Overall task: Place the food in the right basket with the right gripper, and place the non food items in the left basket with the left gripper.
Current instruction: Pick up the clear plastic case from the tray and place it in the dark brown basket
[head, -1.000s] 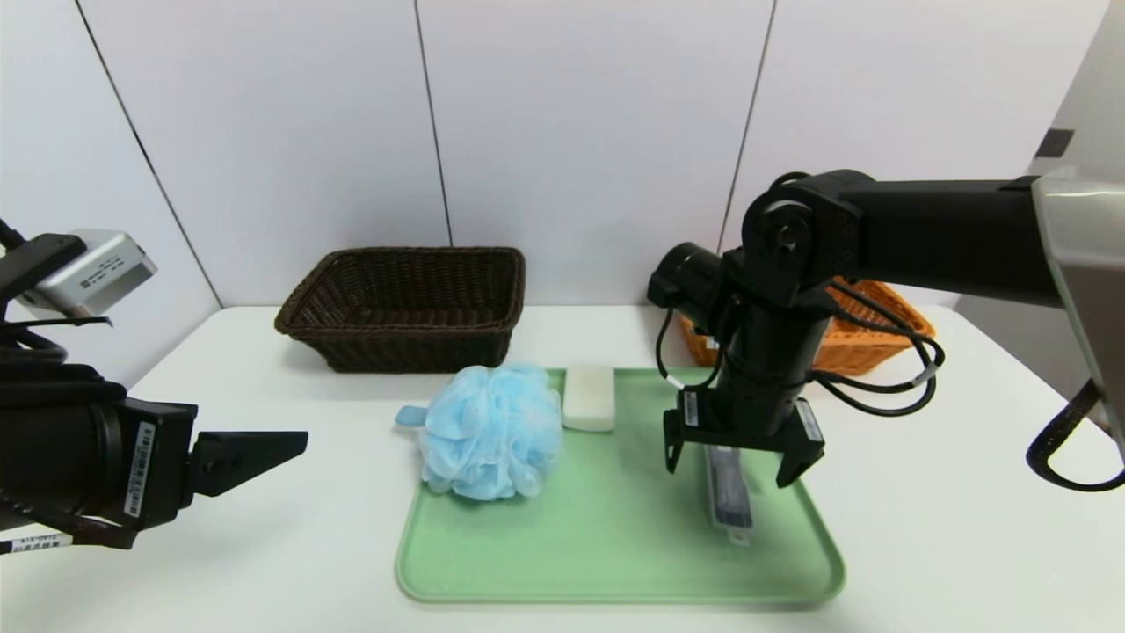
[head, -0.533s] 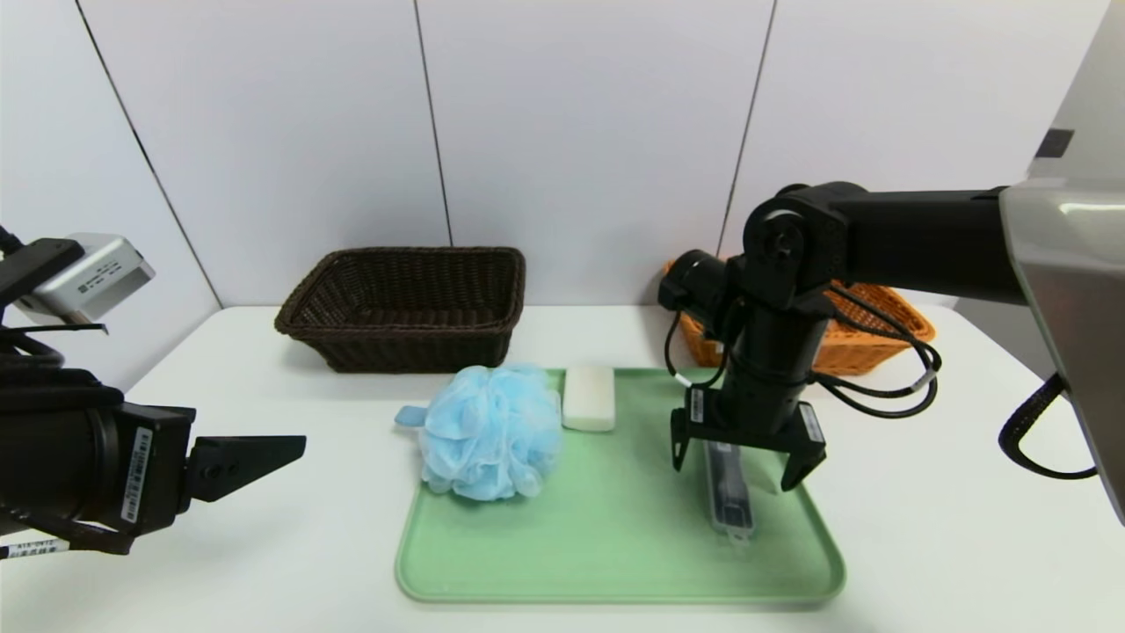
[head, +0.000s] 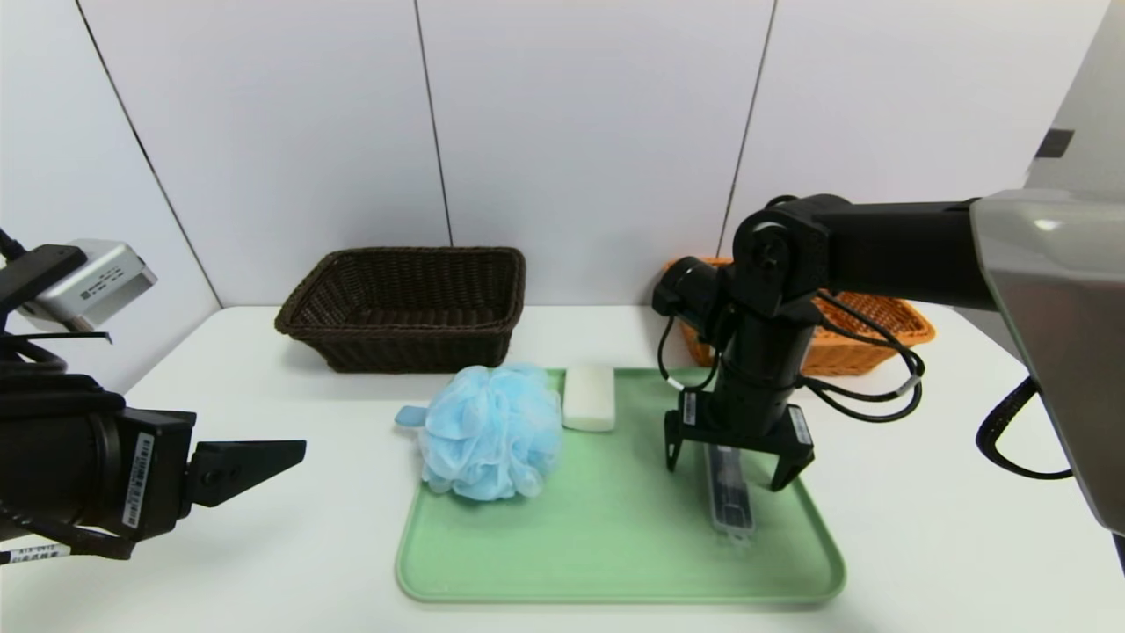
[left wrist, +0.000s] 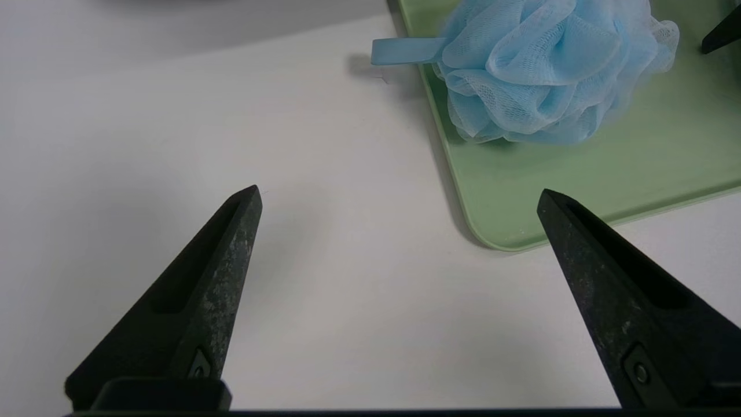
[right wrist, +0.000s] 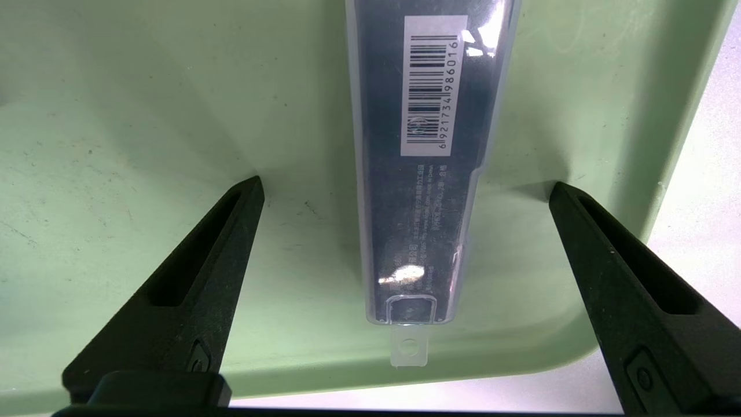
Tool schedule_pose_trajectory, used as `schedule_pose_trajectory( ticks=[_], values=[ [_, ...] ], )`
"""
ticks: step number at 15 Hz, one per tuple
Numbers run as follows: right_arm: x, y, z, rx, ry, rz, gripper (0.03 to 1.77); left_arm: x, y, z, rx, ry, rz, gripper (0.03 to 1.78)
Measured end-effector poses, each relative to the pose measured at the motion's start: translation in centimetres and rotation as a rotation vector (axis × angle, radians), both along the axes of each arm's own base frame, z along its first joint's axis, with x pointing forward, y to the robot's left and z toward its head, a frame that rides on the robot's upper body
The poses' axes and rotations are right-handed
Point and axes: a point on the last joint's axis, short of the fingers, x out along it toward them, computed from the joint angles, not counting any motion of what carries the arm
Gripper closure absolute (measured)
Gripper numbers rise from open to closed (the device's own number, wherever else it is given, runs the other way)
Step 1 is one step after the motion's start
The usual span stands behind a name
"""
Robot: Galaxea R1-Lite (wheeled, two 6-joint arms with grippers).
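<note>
Jaws are standing wide apart on both grippers: left gripper is idling over the table; right gripper is straddling the grey case on the green tray. Centre it, then close evenly.

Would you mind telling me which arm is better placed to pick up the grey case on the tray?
The right. The right gripper hangs pointing down over the grey case, open fingers on either side. The left gripper waits, open, off the tray, out to the left.
</note>
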Motion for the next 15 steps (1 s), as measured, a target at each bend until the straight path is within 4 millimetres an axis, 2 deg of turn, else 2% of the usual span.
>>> schedule_pose_trajectory(
  ticks=[9,13,15],
  values=[
    [0.04,0.09,-0.24,-0.005,0.006,0.0,0.1,0.1,-0.05,0.01,0.0,0.001,-0.001,0.12],
    [-0.01,0.11,-0.24,-0.007,0.008,0.002,0.69,0.1,-0.05,0.02,-0.001,0.0,-0.001,0.12],
    [-0.01,0.11,-0.24,-0.007,0.009,0.002,0.92,0.1,-0.05,0.02,-0.001,0.0,-0.001,0.12]
  ],
)
